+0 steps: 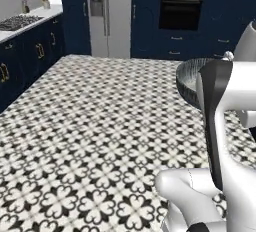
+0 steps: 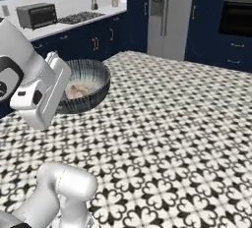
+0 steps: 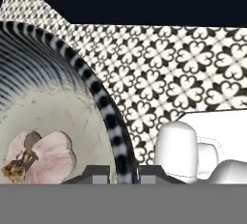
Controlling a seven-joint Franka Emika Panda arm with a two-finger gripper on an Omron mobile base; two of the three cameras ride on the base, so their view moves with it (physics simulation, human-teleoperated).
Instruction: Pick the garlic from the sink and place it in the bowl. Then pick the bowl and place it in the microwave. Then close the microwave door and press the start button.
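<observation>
Gripper [image 3: 122, 172] clamped on the bowl [image 2: 93, 77] rim, one dark tip inside the wall and one outside, jaws narrowed to the rim's thickness. Bowl carried in the air above the patterned floor [image 2: 172, 138], tipped a little toward the hand in the right base view. In the left base view, bowl [image 1: 187, 78] edge showing just left of the arm's dark wrist, most of it hidden behind the arm. Garlic [image 3: 41, 155] lying inside the bowl on the pale speckled bottom, close to the held rim, pinkish-white with a brown root end; seen again in the right base view as a pale lump [image 2: 76, 92] low in the bowl. Striped dark rim [image 3: 103, 107] curving up from the tips in the hand view. Beyond the bowl, steel fridge [image 2: 170, 15] between navy cabinets, black oven [image 1: 181, 11] to the fridge's right. Left of the bowl, white counter [image 2: 64, 25] with a cooktop [image 2: 86, 16] and a toaster oven [image 2: 35, 14].
</observation>
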